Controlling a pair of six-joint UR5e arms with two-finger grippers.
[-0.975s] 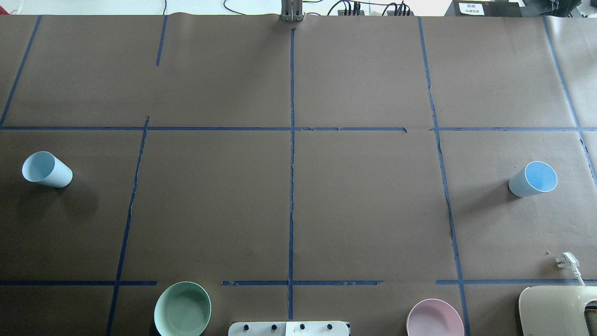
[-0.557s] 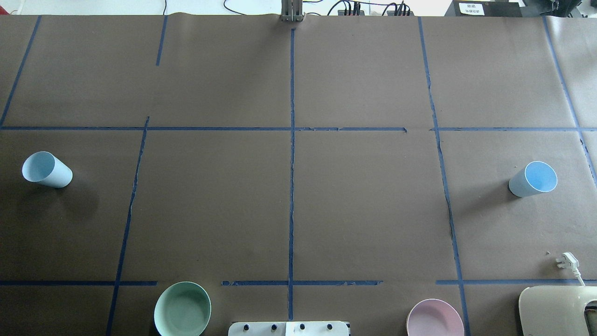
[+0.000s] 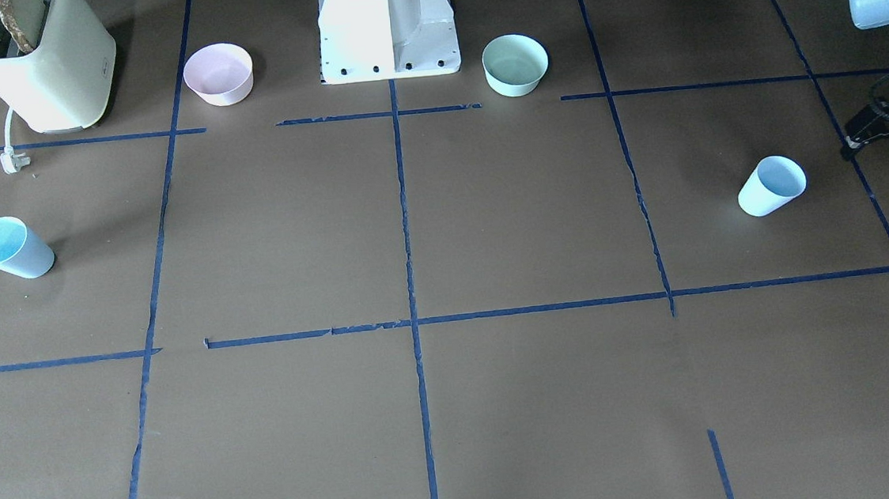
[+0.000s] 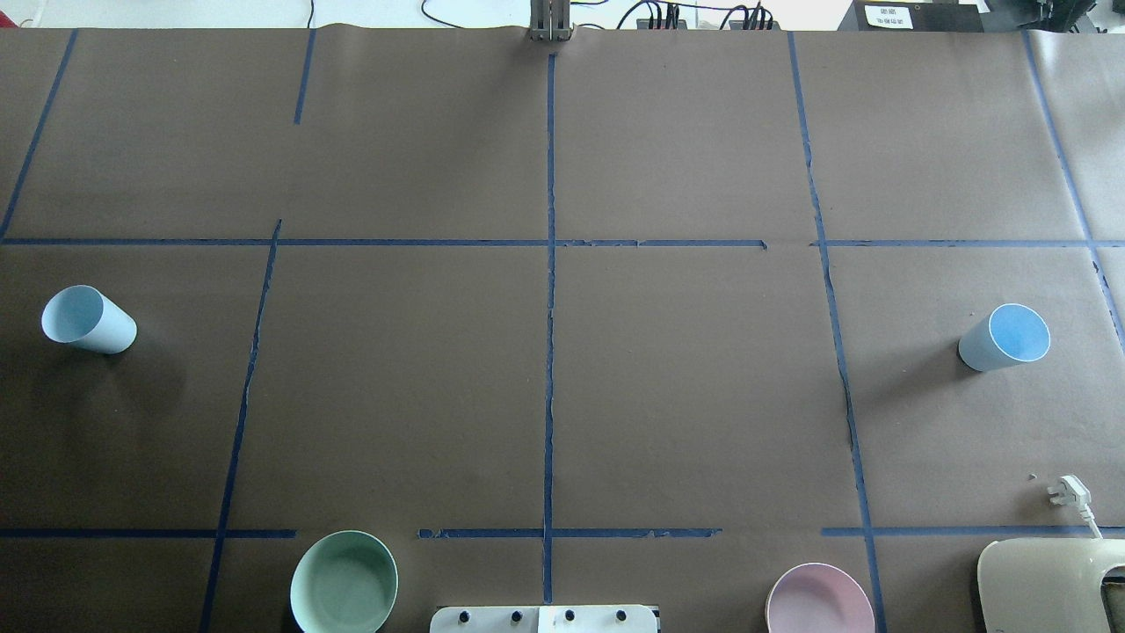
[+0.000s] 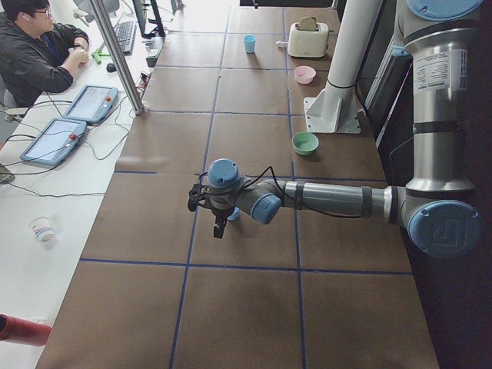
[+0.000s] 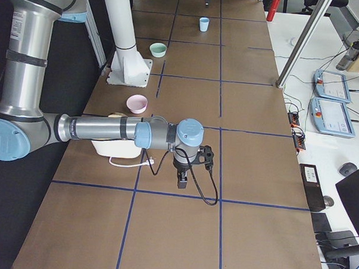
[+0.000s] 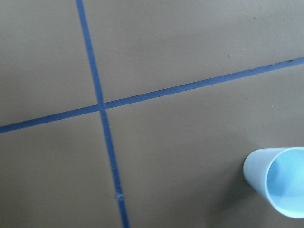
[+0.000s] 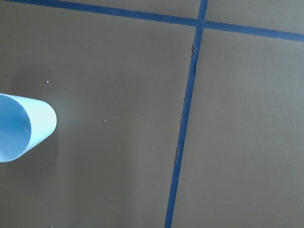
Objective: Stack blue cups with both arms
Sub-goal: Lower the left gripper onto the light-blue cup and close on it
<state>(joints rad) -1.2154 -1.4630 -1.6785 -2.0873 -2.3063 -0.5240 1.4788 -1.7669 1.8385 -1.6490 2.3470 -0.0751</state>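
Upright on the brown paper counter (image 4: 685, 396), mouths up, well apart, not stacked: 2 small pale sky-blue plastic tumblers, the left tumbler (image 4: 88, 319) near the counter's left end and the right tumbler (image 4: 1005, 337) near its right end. The grey tubular left arm (image 5: 330, 198) stretched low across the counter, the black 2-finger left tool (image 5: 218, 229) pointing down, near the left tumbler but apart from it. The grey tubular right arm (image 6: 102, 129) stretched the same way, the black right tool (image 6: 181, 182) pointing down over the counter. Both tools wide open. In the left wrist view, the left tumbler at the lower right corner; in the right wrist view, the right tumbler at the left edge. Close to the white pedestal base (image 4: 545, 618), a mint-green bowl (image 4: 344, 582) and a pink bowl (image 4: 819, 600).
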